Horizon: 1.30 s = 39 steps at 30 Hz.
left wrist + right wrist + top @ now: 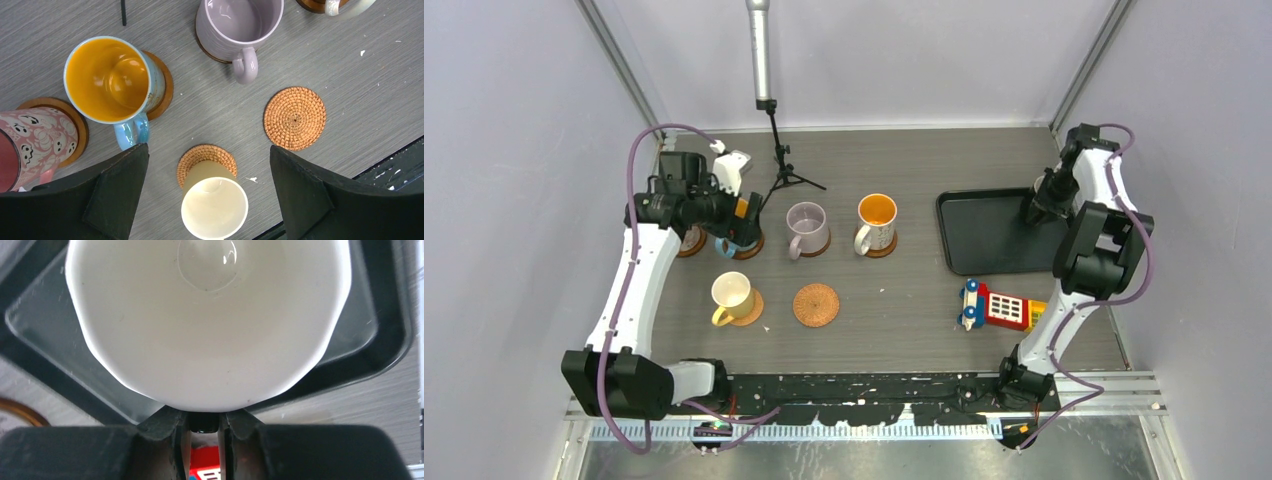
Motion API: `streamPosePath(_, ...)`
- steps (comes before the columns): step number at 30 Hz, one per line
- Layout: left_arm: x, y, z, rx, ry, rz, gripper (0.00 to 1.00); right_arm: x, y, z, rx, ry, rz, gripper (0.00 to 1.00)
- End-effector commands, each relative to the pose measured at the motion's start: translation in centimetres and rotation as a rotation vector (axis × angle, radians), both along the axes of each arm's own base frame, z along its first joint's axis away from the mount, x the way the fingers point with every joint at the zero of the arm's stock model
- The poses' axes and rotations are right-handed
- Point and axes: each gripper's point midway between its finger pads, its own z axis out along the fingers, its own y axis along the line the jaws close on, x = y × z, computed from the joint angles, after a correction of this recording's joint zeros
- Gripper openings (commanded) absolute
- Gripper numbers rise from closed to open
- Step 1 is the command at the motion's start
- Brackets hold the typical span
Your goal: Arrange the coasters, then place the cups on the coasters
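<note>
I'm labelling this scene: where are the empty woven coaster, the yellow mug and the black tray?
empty woven coaster [295, 118], left wrist view, centre of the disc.
yellow mug [732, 292], top external view, its pale inside.
black tray [986, 238], top external view, bare floor.

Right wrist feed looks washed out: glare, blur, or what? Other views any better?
Right wrist: motion blur on the tray and table; the white inside of the mug fills the frame, one small glint near the top. Left wrist: crisp, even light. Top: clear, though that mug is hard to make out.
</note>
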Motion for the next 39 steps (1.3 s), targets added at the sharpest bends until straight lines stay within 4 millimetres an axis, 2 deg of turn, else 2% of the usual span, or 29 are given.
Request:
streamPosePath(1,1.1,-1.0,2.3,-0.028,-0.072,-0.012,0.93,-0.5,4.1,5.1,0.018,-0.146,0.108,0.0)
streamPosePath(8,0.9,-1.4,2.6,-0.015,-0.081,-0.018,0.93,-4.1,9.0,4.4,0.039,-0.115,0.235,0.0)
streamPosePath(17,1.1,-1.7,3.1,0.016,-0.106,-0.039,0.93,-7.2,12.7,4.2,0.028,-0.104,0.363,0.0)
streamPosePath(26,0.8,-3.1,3.6,0.012,-0.113,-0.073,0.93,-8.7,14.4,3.5,0.024,-0.067,0.406,0.0)
streamPosePath(31,0.7,-3.3,3.5,0.021,-0.115,-0.087,0.93,-9.7,15.8,2.7,0.046,-0.044,0.428,0.0)
streamPosePath(36,0.6,-3.4,3.4,0.025,-0.113,-0.091,0.93,-10.2,16.2,2.4,0.04,-0.048,0.439,0.0)
streamPosePath(37,0.6,-3.4,3.3,0.024,-0.113,-0.093,0.93,-10.4,16.2,2.4,0.04,-0.043,0.439,0.01)
streamPosePath(39,0.4,-3.5,3.4,0.022,-0.113,-0.093,0.94,-10.6,16.3,2.4,0.052,-0.034,0.443,0.12)
